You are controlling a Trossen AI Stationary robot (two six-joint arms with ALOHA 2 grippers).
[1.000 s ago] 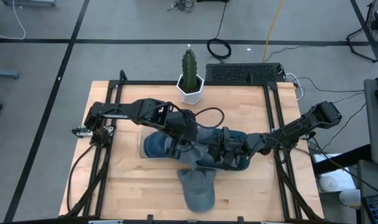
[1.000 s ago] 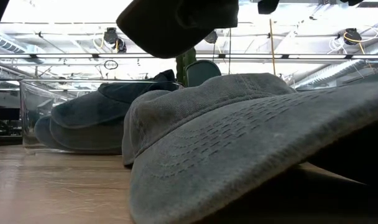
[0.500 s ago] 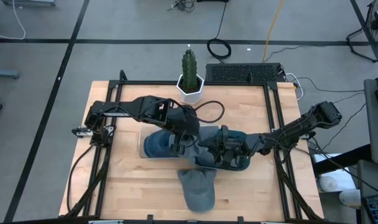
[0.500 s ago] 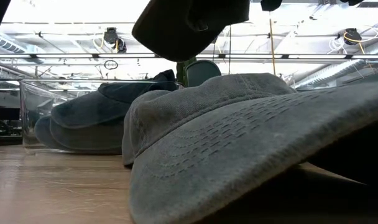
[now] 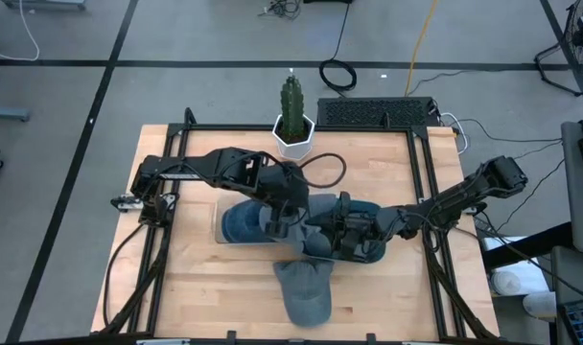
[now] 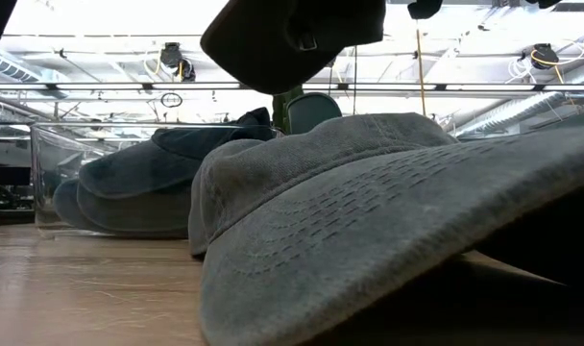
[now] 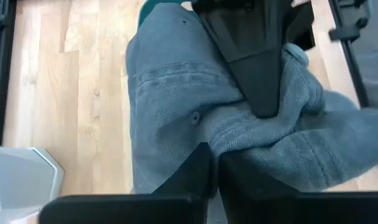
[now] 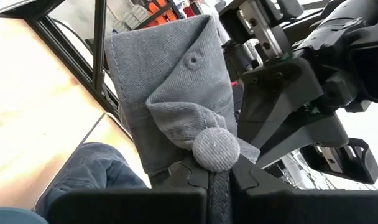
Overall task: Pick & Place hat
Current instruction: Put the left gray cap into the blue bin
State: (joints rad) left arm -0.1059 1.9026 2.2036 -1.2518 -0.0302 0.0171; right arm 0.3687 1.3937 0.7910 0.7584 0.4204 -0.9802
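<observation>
A: Pale wood forms the table (image 5: 191, 287), which fills the centre of the high view. What do we see next in size?

B: Both dark arms meeting at mid-frame. The left arm enters from the left edge of the table, the right arm from the right edge.

A: And the hats?

B: We count several of grey-blue cloth. One grey hat (image 5: 304, 292) lies flat at lower centre, near the table's front edge. A stack of darker hats (image 5: 236, 223) sits in a clear bin left of centre. The held hat (image 5: 317, 216) hangs bunched between the two grippers, above the table.

A: How do the grippers stand?

B: The left gripper (image 7: 209, 163) has its fingers pressed together on a fold of the held hat. The right gripper (image 8: 218, 175) pinches the same hat at its crown, just below the cloth button (image 8: 216, 148).

A: Smallest items?

B: A cactus (image 5: 291, 105) stands upright in a white pot (image 5: 294, 141) at the upper centre edge.
</observation>
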